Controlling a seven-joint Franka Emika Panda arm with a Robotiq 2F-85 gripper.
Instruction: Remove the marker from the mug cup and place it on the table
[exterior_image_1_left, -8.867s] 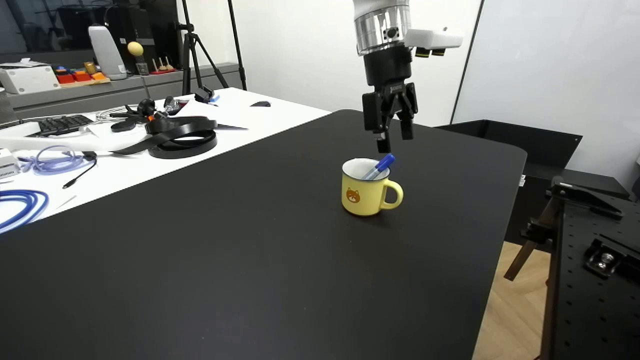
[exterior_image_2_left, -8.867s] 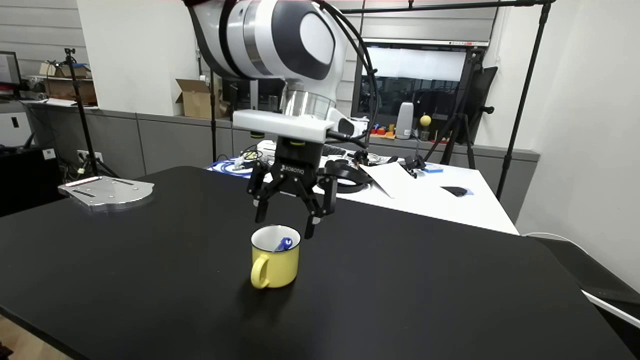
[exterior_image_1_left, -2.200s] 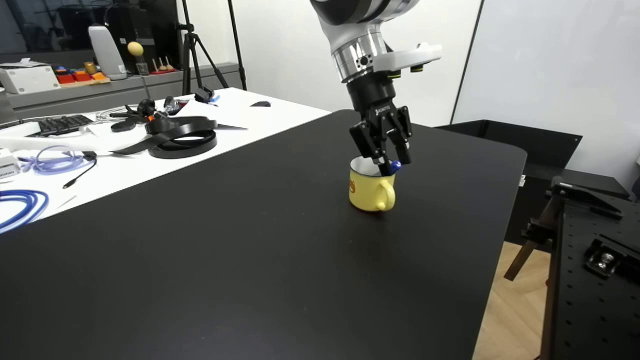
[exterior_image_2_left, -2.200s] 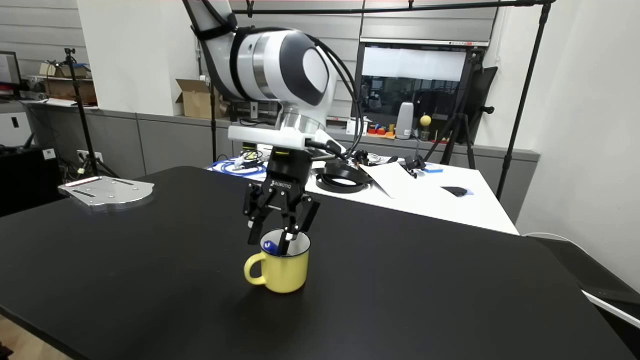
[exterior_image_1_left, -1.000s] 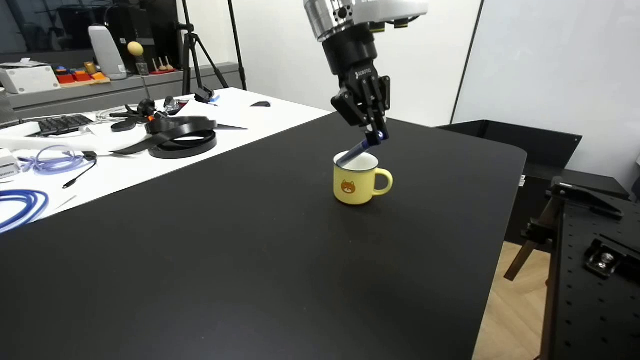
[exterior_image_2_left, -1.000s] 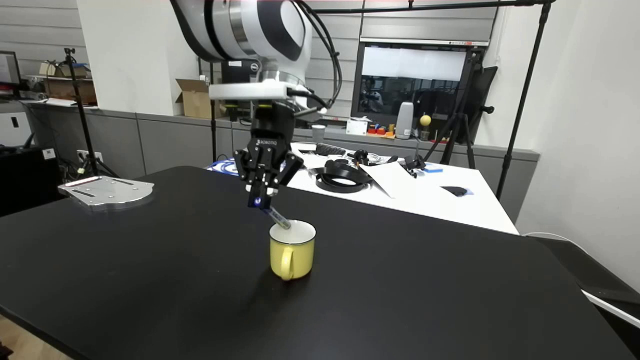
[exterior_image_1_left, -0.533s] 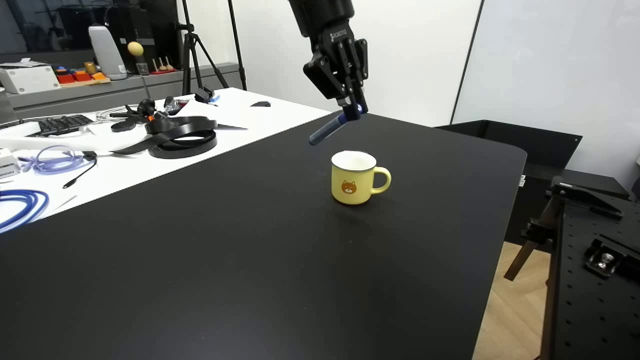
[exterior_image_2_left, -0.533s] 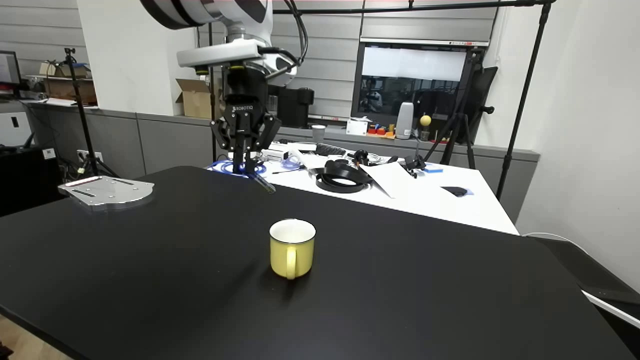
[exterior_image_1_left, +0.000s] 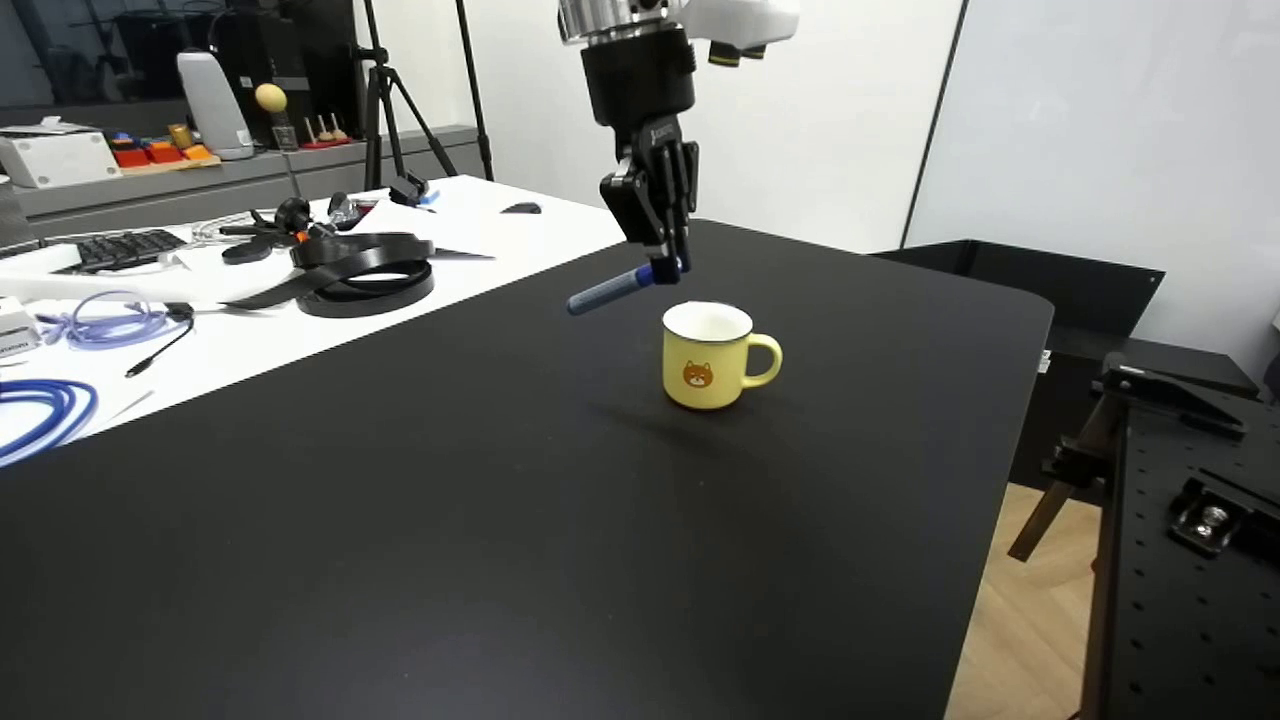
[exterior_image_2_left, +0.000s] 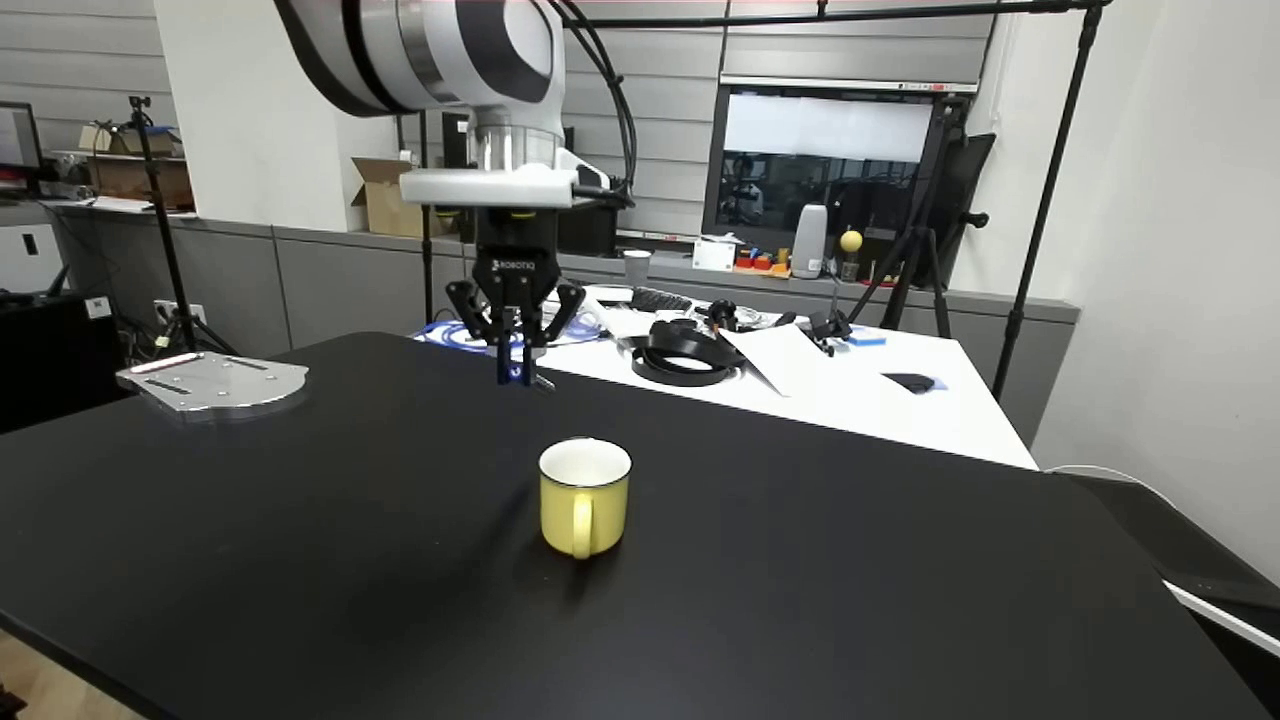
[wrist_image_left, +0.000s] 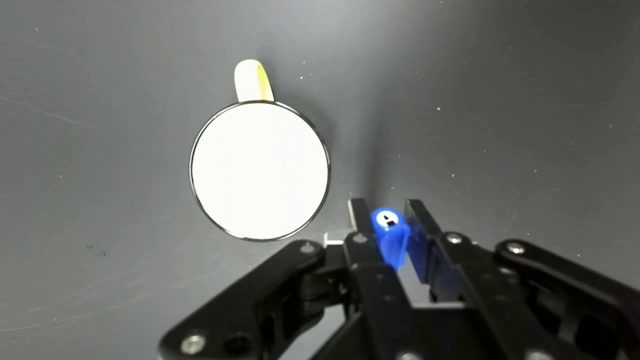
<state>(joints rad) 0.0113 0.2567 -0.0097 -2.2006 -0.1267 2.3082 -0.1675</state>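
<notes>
Two fingers of the tool pinched the marker at its blue cap, with a finger on either side. Wrist view: round face of the cap was turned to the camera and showed a white disc with a dark sign; most of the rest was hidden behind the tool. In an exterior view its greyish body ran out from the fingers at a shallow slant, the free end lower and directed away from the mug cup. Marker position: wholly outside the mug cup, in the air over the black surface. Its height there could not be judged well, since in an exterior view only a short tip showed past the fingers. Mug cup: upright on the black surface, near the tool but apart from it, its white inside washed out by glare in the wrist view. In an exterior view an animal face was seen on its side, the handle to the right of it. Silver plate lay flat on the same surface, well apart from the mug cup. Next to it, a white surface carried a keyboard and a coiled black strap.
</notes>
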